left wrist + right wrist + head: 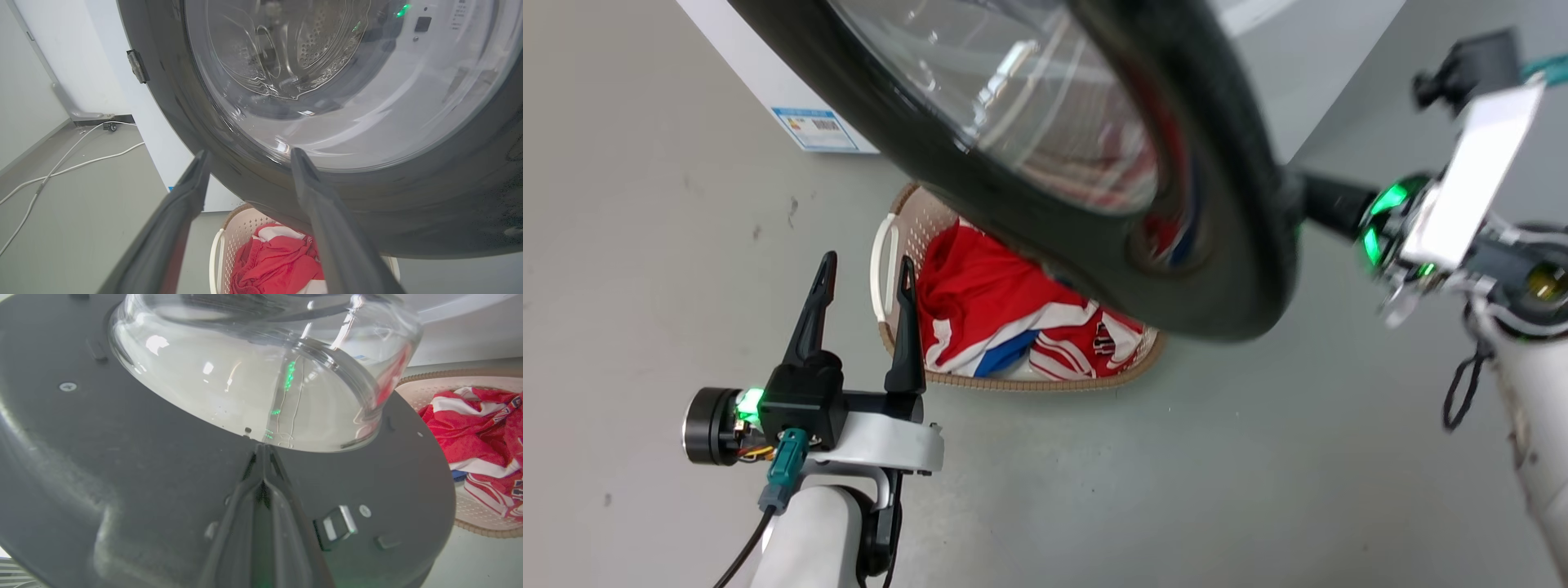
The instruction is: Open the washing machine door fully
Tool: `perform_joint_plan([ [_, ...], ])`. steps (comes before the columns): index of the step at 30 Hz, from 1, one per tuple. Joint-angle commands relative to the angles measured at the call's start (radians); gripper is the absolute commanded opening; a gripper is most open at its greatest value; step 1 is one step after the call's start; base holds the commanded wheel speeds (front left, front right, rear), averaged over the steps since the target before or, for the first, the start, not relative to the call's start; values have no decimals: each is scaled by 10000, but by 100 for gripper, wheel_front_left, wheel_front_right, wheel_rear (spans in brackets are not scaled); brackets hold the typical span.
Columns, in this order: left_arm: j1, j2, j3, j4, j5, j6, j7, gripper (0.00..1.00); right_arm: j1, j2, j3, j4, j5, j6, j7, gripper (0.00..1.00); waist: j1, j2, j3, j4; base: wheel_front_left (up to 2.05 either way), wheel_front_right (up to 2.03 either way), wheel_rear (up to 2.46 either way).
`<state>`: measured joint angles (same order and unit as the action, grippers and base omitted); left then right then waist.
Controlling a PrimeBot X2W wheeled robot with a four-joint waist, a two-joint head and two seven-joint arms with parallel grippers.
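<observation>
Bright, even indoor light; soft shadows on the floor. Glare streaks the glass of the washing machine door at twelve o'clock in the head view; its near rim blurs.

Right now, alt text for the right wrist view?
The right gripper, shut, meets the washing machine door on its inner face, by the glass bowl. A laundry basket of red-and-white clothes sits at right.

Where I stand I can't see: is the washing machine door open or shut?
Open. The washing machine door stands out over the laundry basket, inner face and latch exposed.
</observation>
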<state>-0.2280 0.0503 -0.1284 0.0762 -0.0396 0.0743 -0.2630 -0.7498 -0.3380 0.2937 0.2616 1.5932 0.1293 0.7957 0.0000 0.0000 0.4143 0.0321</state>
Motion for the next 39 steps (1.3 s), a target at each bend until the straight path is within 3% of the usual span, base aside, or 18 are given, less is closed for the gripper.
perform_joint_plan([
  [1, 88, -2, 11, 17, 42, -7, -28, 100, 274, 139, 111, -63, 72, 25, 85, 0, 0, 0, -146, 8, 0, 0, 0],
  [20, 1053, -2, 159, 126, 50, 39, -28, 100, 2907, 1200, 1152, -1176, 790, 25, 123, 0, 0, 0, -1588, 246, 0, 0, 0],
  [31, 1436, -2, 134, 213, -3, 53, -28, 100, 3776, 1738, 1880, -862, 784, 24, 124, 0, 0, 0, -2178, 496, 0, 0, 0],
  [39, 1711, -2, 157, 315, 22, 32, -28, 100, 4539, 1707, 1519, -819, 883, 24, -455, 0, 0, 0, -2677, 659, 0, 0, 0],
])
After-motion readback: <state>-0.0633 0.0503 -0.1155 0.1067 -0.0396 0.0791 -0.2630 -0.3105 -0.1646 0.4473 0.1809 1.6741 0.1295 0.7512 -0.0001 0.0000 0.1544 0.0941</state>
